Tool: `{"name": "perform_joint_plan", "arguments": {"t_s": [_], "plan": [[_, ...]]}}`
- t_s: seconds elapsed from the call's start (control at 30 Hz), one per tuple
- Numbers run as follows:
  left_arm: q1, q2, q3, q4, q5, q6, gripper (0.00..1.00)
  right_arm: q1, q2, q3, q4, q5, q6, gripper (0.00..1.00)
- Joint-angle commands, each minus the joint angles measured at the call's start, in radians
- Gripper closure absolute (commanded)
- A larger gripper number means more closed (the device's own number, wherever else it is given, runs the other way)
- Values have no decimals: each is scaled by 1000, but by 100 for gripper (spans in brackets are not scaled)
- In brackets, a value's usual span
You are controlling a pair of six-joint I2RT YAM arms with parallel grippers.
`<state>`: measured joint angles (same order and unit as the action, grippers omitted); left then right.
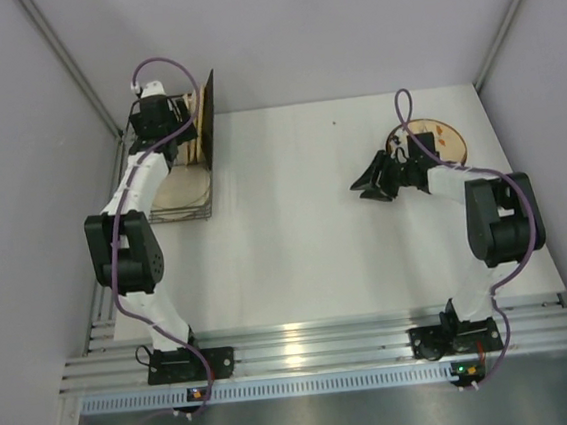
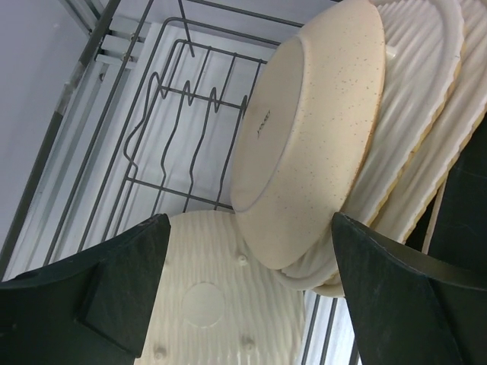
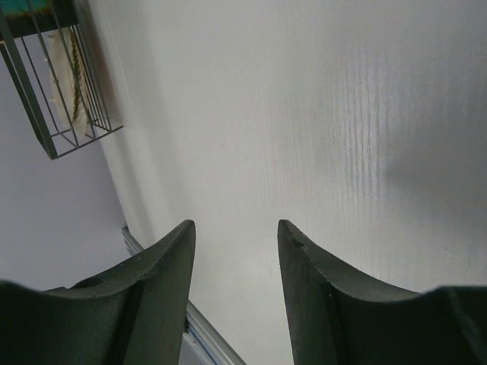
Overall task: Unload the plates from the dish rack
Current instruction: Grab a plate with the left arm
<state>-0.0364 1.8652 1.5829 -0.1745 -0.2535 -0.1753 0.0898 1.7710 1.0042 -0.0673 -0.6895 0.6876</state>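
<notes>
The dark wire dish rack stands at the table's far left. In it a dark square plate stands upright beside tan plates, and a pale plate lies flat. In the left wrist view a cream speckled round plate leans on ribbed rounded-square plates, above a flat ribbed plate. My left gripper is open, its jaws either side of the round plate's lower edge, not touching it. My right gripper is open and empty over bare table. A round patterned plate lies on the table behind the right arm.
The rack's upright prongs stand empty to the left of the leaning plates. The rack's corner shows far off in the right wrist view. Grey walls close in the table on the left, back and right. An aluminium rail runs along the near edge.
</notes>
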Motion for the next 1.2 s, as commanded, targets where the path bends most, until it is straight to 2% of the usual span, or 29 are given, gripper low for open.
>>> {"name": "perform_joint_plan", "arguments": {"t_s": [0.0,0.17,0.37,0.57,0.8,0.93,1.1,1.17], "plan": [[10,11,75,-2,42,52,8,5,10,50,4,1,-22,52],[10,89,167,-75,31,124,13,5,13,53,4,1,-22,53],[-13,86,152,-79,0,192,20,5,16,56,3,4,-20,53],[-40,14,91,-25,29,215,19,7,15,62,-3,4,-25,53],[-45,20,112,-60,86,246,18,7,18,60,-5,4,-25,53],[-56,60,132,-86,60,270,18,5,22,60,-2,1,-28,53],[-59,112,172,-111,-53,284,19,7,27,57,-2,1,-28,53],[-60,132,183,-108,-73,290,24,7,28,57,0,1,-28,53]]}}
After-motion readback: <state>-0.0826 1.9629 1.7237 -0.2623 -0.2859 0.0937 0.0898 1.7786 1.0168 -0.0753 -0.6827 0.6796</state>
